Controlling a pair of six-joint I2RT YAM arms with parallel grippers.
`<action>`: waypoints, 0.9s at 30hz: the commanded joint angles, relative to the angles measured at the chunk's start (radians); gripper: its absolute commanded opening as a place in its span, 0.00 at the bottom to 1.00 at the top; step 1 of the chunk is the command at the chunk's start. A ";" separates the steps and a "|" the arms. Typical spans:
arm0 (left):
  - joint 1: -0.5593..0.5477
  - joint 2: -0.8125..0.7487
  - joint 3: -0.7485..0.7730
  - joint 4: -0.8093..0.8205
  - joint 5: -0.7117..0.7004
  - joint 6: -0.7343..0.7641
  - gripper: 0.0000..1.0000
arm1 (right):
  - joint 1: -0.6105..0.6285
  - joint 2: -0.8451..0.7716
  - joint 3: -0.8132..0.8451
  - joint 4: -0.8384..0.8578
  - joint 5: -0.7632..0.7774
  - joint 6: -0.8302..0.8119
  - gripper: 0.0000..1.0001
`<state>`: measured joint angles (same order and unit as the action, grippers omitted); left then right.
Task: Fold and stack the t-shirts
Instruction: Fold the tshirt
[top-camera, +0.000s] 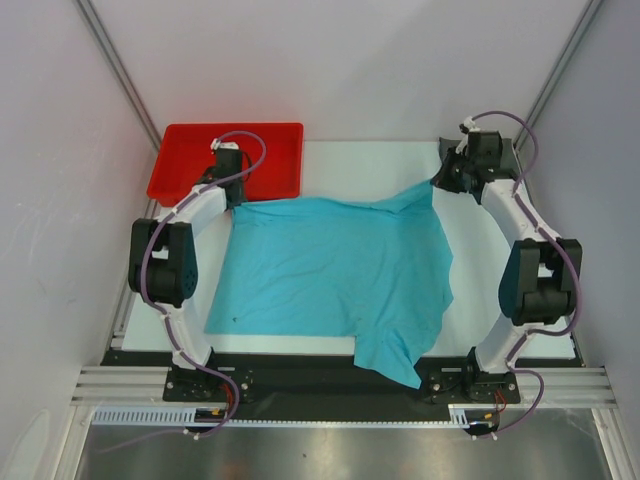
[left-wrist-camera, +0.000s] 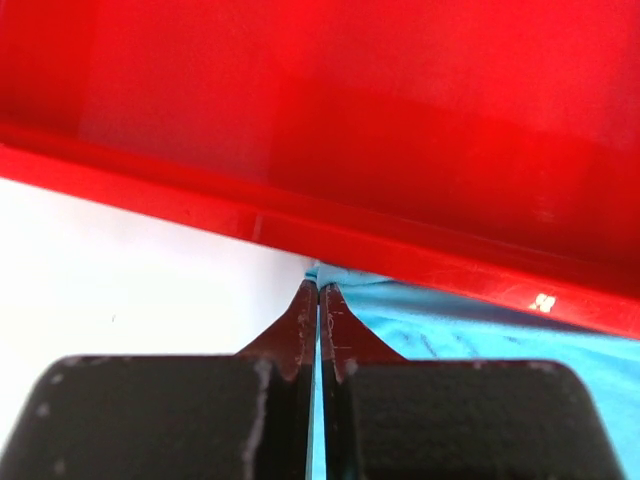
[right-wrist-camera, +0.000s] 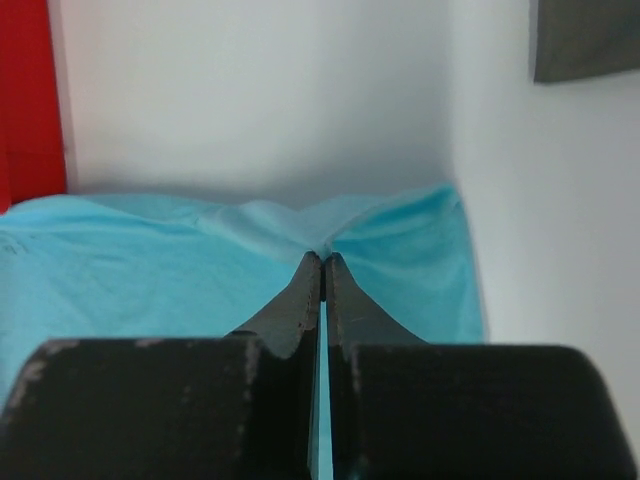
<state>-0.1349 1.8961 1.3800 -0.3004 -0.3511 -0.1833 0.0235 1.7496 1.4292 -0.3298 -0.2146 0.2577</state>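
The turquoise t-shirt (top-camera: 330, 275) lies spread over the white table, with one flap hanging over the front edge. My left gripper (top-camera: 236, 200) is shut on its far left corner, right beside the red tray; the left wrist view shows its jaws (left-wrist-camera: 318, 290) pinched on the turquoise t-shirt (left-wrist-camera: 470, 325). My right gripper (top-camera: 440, 180) is shut on the far right corner, which is pulled up into a peak. The right wrist view shows its jaws (right-wrist-camera: 322, 258) pinching the turquoise t-shirt (right-wrist-camera: 150, 270). The dark grey t-shirt lies at the back right, partly hidden behind my right gripper in the top view.
A red plastic tray (top-camera: 180, 165) stands at the back left, touching the shirt's corner; it also fills the top of the left wrist view (left-wrist-camera: 400, 130). White walls enclose the table on three sides. A black rail (top-camera: 300, 375) runs along the front edge.
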 joint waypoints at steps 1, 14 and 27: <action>0.009 -0.031 0.048 -0.103 0.014 -0.037 0.00 | -0.007 -0.128 -0.016 -0.161 0.030 0.040 0.00; 0.009 -0.032 0.039 -0.299 0.026 -0.067 0.00 | -0.016 -0.341 -0.180 -0.382 -0.006 0.123 0.00; 0.009 -0.058 -0.035 -0.376 0.037 -0.084 0.00 | -0.053 -0.432 -0.300 -0.422 -0.002 0.121 0.00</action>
<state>-0.1341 1.8900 1.3613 -0.6514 -0.3271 -0.2436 -0.0257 1.3613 1.1381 -0.7460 -0.2184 0.3706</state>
